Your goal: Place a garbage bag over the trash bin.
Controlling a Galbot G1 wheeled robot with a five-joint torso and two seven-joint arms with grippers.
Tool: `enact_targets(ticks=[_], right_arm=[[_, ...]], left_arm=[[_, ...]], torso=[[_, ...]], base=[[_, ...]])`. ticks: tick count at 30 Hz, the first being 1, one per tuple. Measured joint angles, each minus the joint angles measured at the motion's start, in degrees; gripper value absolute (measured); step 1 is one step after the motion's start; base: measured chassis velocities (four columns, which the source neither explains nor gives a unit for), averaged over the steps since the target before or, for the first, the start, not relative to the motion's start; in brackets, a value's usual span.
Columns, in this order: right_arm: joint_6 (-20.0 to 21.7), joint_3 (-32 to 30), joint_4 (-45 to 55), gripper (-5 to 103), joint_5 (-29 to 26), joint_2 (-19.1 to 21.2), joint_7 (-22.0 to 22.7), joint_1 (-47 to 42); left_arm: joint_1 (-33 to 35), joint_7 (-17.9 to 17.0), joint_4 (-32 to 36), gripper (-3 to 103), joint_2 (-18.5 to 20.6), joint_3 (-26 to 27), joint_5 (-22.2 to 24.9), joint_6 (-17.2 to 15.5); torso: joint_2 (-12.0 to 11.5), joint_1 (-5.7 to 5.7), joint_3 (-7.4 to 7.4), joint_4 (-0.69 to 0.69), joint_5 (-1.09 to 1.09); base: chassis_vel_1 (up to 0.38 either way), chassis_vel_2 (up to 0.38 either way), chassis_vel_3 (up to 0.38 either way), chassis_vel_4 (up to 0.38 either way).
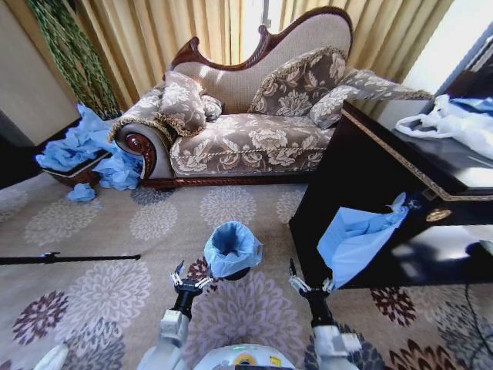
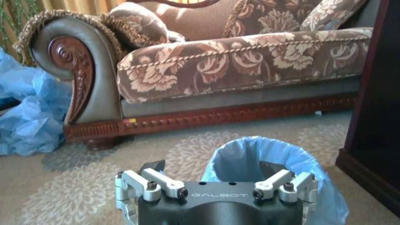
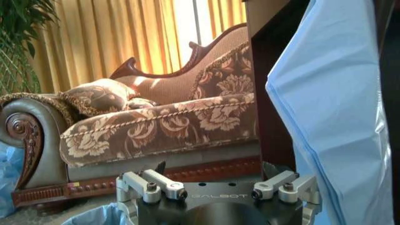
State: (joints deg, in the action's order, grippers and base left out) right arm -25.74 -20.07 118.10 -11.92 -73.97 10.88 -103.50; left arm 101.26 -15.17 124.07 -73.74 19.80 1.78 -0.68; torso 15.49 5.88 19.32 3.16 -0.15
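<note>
The garbage bag (image 1: 232, 247) is light blue and lines the trash bin (image 1: 238, 274), its edge folded over the round rim; a sliver of the black bin shows beneath it. The bin stands on the patterned carpet in front of me. My left gripper (image 1: 190, 279) hovers just left of the bin, open and empty. In the left wrist view the lined bin mouth, the garbage bag (image 2: 270, 161), lies just beyond the left gripper (image 2: 212, 168). My right gripper (image 1: 310, 284) is open and empty, a little right of the bin, beside the dark desk. The right gripper (image 3: 216, 168) faces the sofa.
A dark desk (image 1: 362, 166) stands on the right with a spare blue bag (image 1: 354, 239) hanging off its edge and a white plastic bag (image 1: 447, 123) on top. A patterned sofa (image 1: 246, 139) is ahead. A heap of blue bags (image 1: 85, 150) fills a basket at left. A black pole (image 1: 69, 258) lies on the carpet.
</note>
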Motion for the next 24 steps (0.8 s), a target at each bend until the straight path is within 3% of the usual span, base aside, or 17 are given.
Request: enact_targets(ticks=[10,13,18,20,21,22,24], right_arm=[[-1.0,0.7,4.2,100,0.1,0.0,0.3,-1.6],[4.4,0.7,9.5,100,-1.1,0.5,0.8,-1.4],[9.3,-0.1,12.9,100,-2.8,1.3,1.0,-1.3],[14.1,-3.4,14.5,100,-5.7,1.8,-2.9,-1.1],[14.8,-4.8,14.2,100,-6.5,1.3,-5.9,-0.9],[14.8,-4.8,14.2,100,-6.5,1.3,-5.9,-0.9],[15.5,-6.4,13.0,100,-7.0,0.1,-10.1,-0.5]], left_arm=[[1.8,0.8,3.0,100,0.0,-0.5,-1.7,0.4],[3.1,0.9,8.0,100,-0.1,-0.9,-0.8,-2.2],[3.4,-0.4,11.2,100,0.4,-0.5,0.7,-5.8],[3.1,-1.7,14.4,100,2.3,2.7,5.9,-10.5],[3.0,0.0,14.6,100,3.0,5.4,7.6,-10.9],[3.0,0.0,14.6,100,3.0,5.4,7.6,-10.9],[2.8,4.0,14.5,100,3.6,9.3,9.2,-10.8]], torso=[[0.0,0.00,0.00,-0.01,0.00],[0.0,0.00,0.01,-0.01,0.00],[0.0,0.00,0.01,-0.02,0.00],[0.0,0.01,0.01,-0.01,0.00],[0.0,0.01,0.01,-0.01,0.00],[0.0,0.01,0.01,-0.01,0.00],[0.0,0.01,0.01,-0.01,0.00]], base=[[0.000,0.000,0.000,0.000],[0.000,0.000,0.000,0.000],[0.000,0.000,0.000,0.000],[0.000,0.000,0.000,0.000],[0.000,0.000,0.000,0.000],[0.000,0.000,0.000,0.000],[0.000,0.000,0.000,0.000]])
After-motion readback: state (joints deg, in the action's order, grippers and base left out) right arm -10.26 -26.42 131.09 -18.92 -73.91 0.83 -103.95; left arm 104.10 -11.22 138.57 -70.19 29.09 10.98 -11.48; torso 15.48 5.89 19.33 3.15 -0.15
